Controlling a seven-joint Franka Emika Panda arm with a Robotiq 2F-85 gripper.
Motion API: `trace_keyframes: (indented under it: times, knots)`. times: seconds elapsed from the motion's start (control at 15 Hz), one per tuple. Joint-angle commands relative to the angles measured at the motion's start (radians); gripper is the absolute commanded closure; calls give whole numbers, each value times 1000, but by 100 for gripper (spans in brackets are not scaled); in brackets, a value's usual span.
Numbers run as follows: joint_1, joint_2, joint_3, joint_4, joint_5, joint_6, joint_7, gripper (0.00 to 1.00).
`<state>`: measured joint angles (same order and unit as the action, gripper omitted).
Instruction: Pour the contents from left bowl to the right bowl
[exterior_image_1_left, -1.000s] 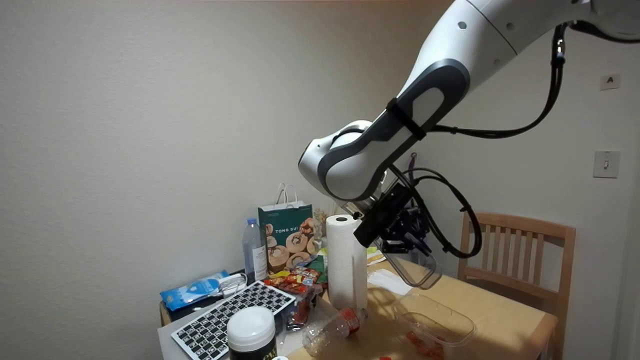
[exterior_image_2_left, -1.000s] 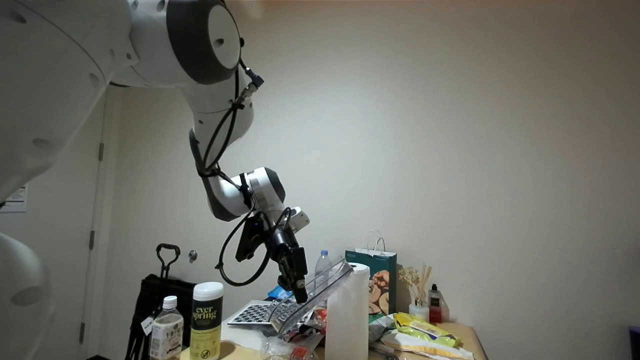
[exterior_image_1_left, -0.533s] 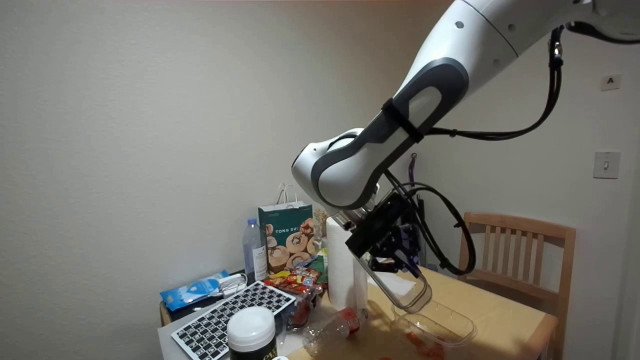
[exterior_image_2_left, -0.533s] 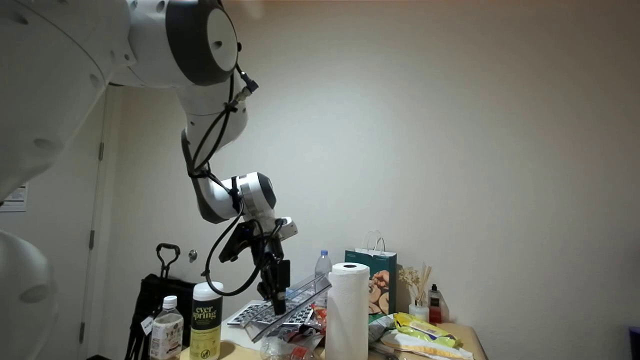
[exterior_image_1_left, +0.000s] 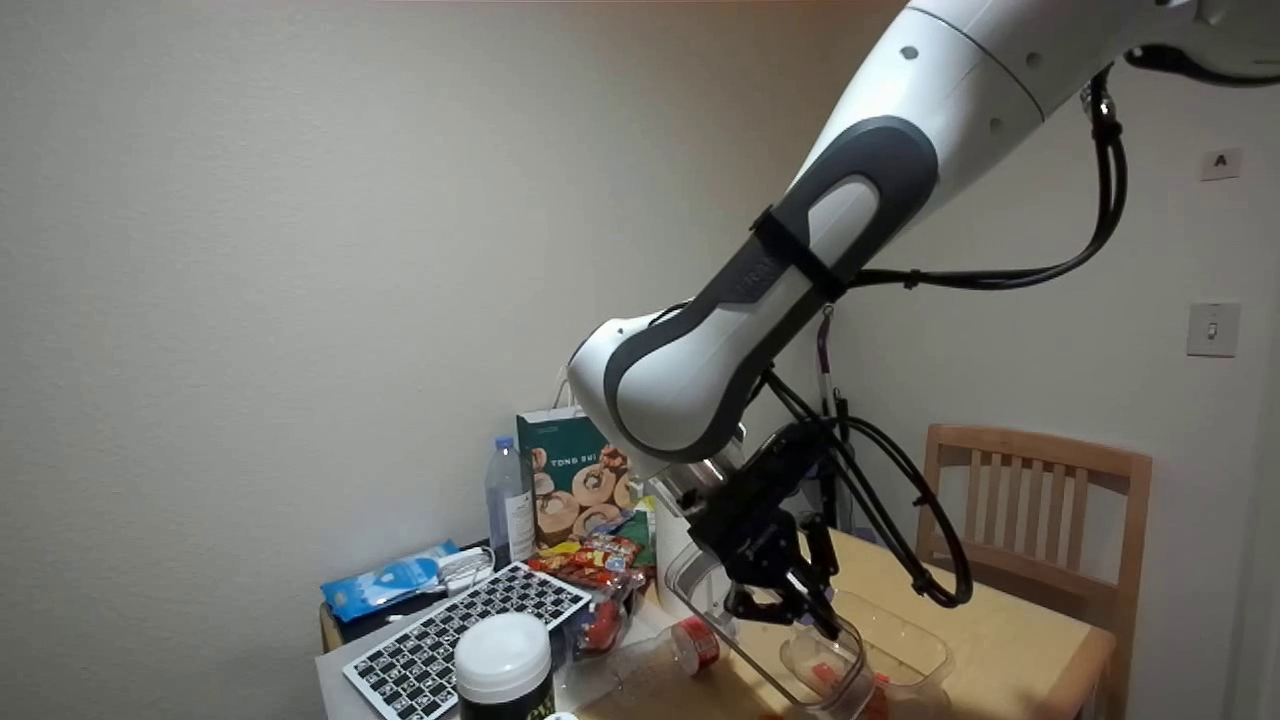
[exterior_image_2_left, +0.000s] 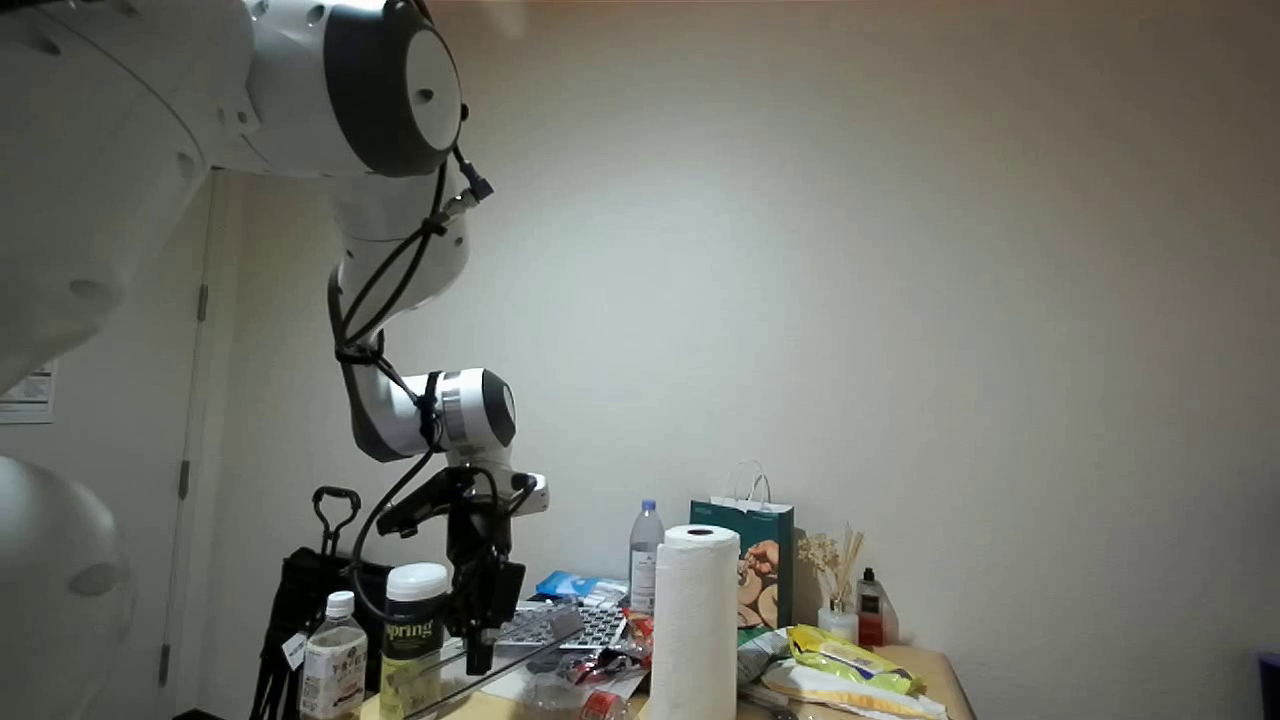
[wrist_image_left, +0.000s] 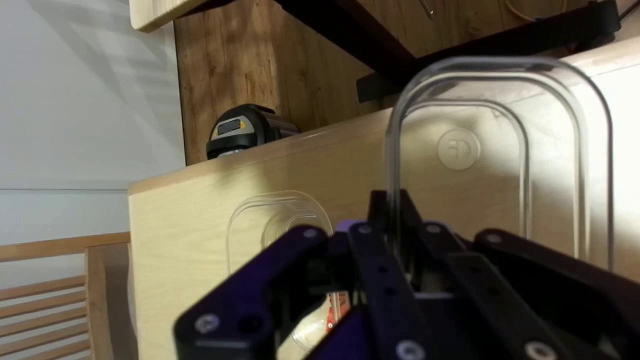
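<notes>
Placement step, likely: pinching the clear container (wrist_image_left: 500, 165), tilted, seemingly empty where visible, by its wall; having the other container (exterior_image_1_left: 912, 640) below and beside the gripper (wrist_image_left: 394, 210); calling next for levelling, lowering, releasing.

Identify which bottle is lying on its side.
The clear bottle with the red label; the blue-capped bottle, the small white-capped bottle and the black-capped bottle all stand upright.
</notes>
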<state>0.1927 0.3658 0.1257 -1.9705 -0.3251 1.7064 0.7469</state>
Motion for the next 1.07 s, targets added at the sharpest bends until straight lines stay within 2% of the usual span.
trace_keyframes:
  times: [0.0,0.13,0.6,0.73,1.0]
  knots:
    - [23,2,-25,5,7,-1,-5,93]
    - [24,2,-28,7,7,-1,-5,97]
    - [41,11,3,-67,140,-2,-69,97]
    - [35,21,9,-90,180,5,-130,97]
    - [11,40,3,-162,210,166,-352,97]
